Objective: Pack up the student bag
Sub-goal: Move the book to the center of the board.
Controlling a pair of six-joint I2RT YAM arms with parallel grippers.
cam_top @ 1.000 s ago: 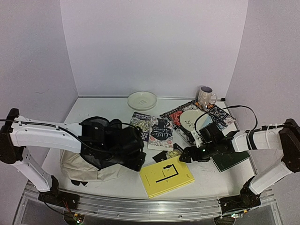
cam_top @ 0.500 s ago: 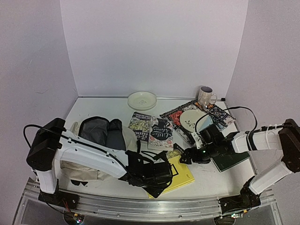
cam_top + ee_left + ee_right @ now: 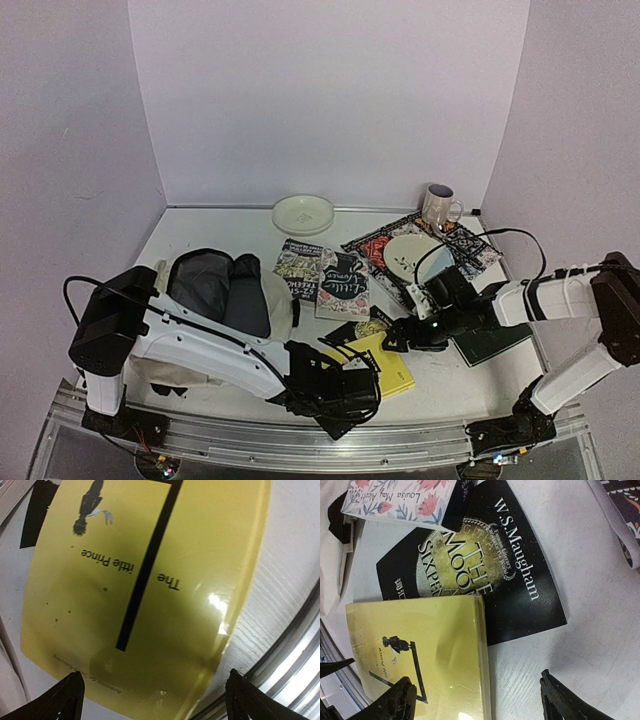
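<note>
The student bag [image 3: 278, 300] lies at the left, cream fabric with its dark mouth open upward. A yellow book, "The Little Prince" [image 3: 392, 368], lies flat near the front edge. My left gripper [image 3: 348, 396] hovers over the near corner of the yellow book [image 3: 150, 580], open, with both fingertips [image 3: 65, 700] wide apart and nothing between them. My right gripper [image 3: 402, 335] is open at the far right corner of the yellow book [image 3: 420, 650], beside a black book by W.S. Maugham [image 3: 510, 580]. It holds nothing.
Two more books [image 3: 342, 280] lie side by side behind the yellow one. A dark green book [image 3: 490, 343] sits under the right arm. A patterned placemat [image 3: 470, 250] carries a plate; a mug [image 3: 438, 207] and a cream dish [image 3: 303, 213] stand at the back. A metal rail [image 3: 295, 650] runs along the front.
My left arm swung off the bag, down to the front edge and over the yellow book, its jaws opening wider. The right arm has stayed put.
</note>
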